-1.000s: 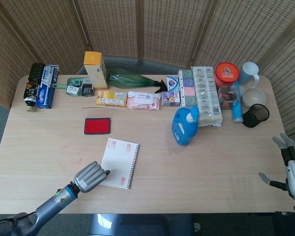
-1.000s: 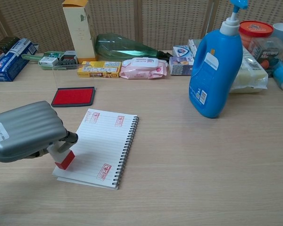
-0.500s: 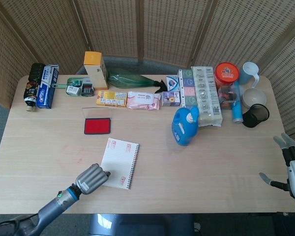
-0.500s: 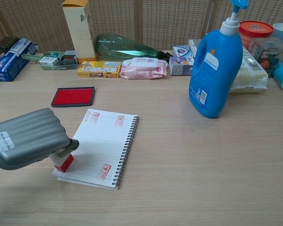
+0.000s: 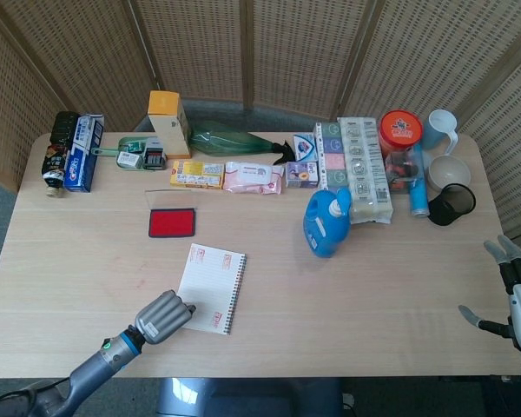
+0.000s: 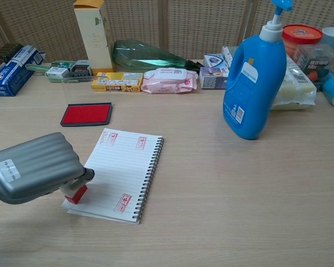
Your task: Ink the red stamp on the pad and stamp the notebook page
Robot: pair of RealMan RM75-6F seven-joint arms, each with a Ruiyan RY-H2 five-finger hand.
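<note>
Red stamp (image 6: 75, 194) is clamped in my left hand (image 6: 36, 174), its face at the notebook's (image 6: 122, 169) near-left corner. I'd press straight down, flat, no sliding. My right hand (image 5: 519, 295) hangs empty, fingers spread.

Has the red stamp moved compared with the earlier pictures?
Yes. In the chest view the red stamp, gripped by the left robot hand, has come lower and nearer the notebook's bottom-left corner.
</note>
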